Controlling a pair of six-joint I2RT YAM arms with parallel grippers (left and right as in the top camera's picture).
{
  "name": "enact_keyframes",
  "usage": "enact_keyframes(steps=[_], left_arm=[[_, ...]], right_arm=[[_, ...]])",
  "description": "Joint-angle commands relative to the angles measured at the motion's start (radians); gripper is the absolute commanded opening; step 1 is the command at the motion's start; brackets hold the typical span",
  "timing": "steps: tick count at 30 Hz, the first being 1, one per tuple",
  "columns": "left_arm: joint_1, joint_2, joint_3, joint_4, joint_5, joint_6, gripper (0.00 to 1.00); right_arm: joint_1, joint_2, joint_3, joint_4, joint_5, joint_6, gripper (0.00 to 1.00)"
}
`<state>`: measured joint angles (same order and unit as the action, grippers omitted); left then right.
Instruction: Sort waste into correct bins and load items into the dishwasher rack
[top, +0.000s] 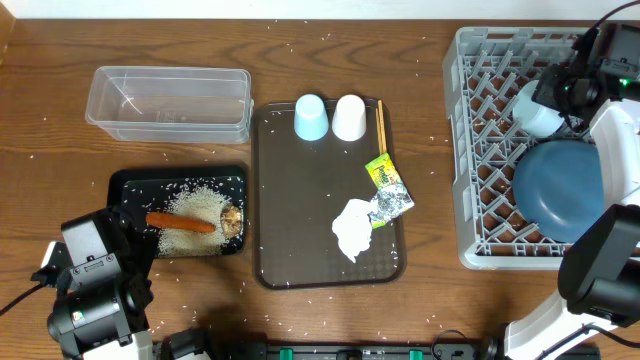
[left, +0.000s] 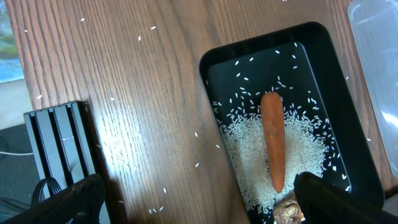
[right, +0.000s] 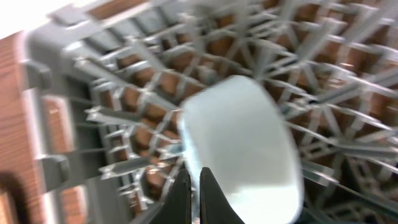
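Tabletop of wood: loading seems in hand, right gripper pinching the bowl by its rim over the rack, left gripper agape far from it; next, seat and release.

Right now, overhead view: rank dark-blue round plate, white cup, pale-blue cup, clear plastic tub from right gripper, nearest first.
1. Dark-blue round plate, in rack by right gripper.
2. White cup, brown tray.
3. Pale-blue cup, beside it.
4. Clear plastic tub, far left.

Left pincer agape, right pincer closed
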<state>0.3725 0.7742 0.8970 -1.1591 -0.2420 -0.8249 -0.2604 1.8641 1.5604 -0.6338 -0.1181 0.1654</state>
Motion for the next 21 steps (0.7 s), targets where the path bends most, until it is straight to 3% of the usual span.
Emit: enact_keyframes(steps=[1, 15, 21], left_arm=[[0.005, 0.001, 0.016, -0.003, -0.009, 0.013, 0.98], [0.005, 0.001, 0.016, -0.003, -0.008, 0.013, 0.98], [0.005, 0.001, 0.016, -0.003, -0.009, 0.013, 0.98]], right_arm=[[0.017, 0.024, 0.026, 0.002, -0.045, -0.052, 0.01], [-0.002, 0.091, 0.035, -0.035, 0.2, 0.006, 0.01], [-0.02, 0.09, 0.162, -0.171, 0.201, 0.041, 0.01]])
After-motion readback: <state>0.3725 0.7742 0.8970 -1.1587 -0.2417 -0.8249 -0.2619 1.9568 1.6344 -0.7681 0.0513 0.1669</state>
